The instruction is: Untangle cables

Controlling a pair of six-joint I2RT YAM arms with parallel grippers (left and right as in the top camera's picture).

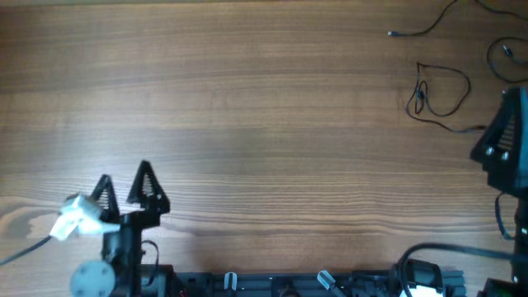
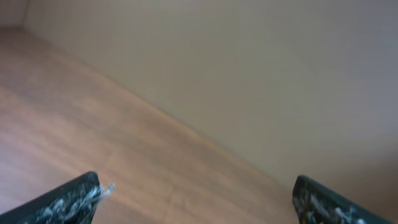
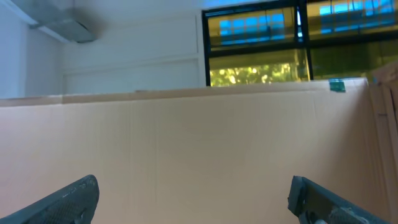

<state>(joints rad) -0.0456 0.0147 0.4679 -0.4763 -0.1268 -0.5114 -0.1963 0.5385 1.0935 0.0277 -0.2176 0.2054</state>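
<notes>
The cables are thin black wires at the table's far right in the overhead view. One looped strand [image 1: 441, 89] has a small knot at its left side. A second strand [image 1: 421, 30] runs toward the top edge. A third [image 1: 505, 58] curls at the right edge. My left gripper [image 1: 124, 188] is open and empty at the near left, far from the cables; its wrist view [image 2: 196, 190] shows only bare wood and a beige wall. My right gripper [image 1: 500, 139] sits at the right edge just below the looped strand. It is open in its wrist view [image 3: 193, 190], which shows no cables.
The wooden table [image 1: 264, 124] spans the overhead view. A beige cardboard wall [image 3: 199, 137] stands ahead of the right wrist, with windows above it. The arm bases and thicker black robot cables [image 1: 429, 256] lie along the near edge.
</notes>
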